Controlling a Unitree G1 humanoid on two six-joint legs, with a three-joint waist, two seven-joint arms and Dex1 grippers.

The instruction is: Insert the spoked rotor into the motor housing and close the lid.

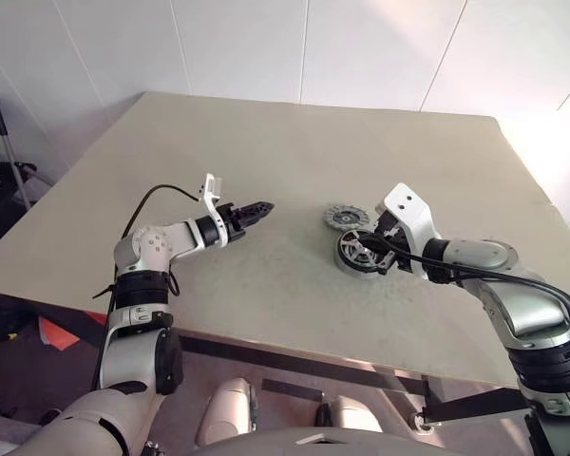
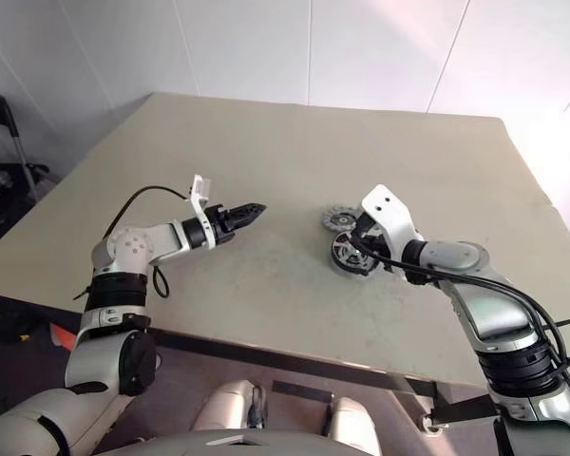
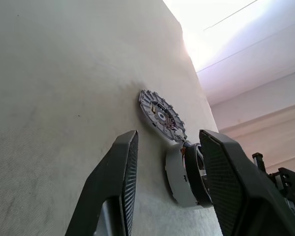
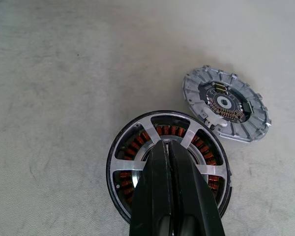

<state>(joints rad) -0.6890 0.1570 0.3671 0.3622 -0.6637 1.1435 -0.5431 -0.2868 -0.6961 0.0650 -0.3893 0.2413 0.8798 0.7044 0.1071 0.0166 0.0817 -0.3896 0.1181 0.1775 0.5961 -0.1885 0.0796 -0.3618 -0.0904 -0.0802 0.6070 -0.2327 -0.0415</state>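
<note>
The right claw (image 4: 169,147) is pinched fully shut with nothing between its fingers, its tips over the hub of the spoked rotor (image 4: 137,135), which already sits inside the motor housing (image 1: 347,258) with reddish windings showing between the silver spokes. The left claw (image 1: 257,208) hovers well to the left above the table (image 1: 294,142), fingers partly apart and empty. The lid (image 4: 228,104) lies flat on the table just beside the housing, ribbed face up. It looks like stiff, light metal, thin and low, so probably slippery to pinch from above; the ribbed rim, taken across its width, seems the best hold. The dark centre looks delicate and is better avoided.
</note>
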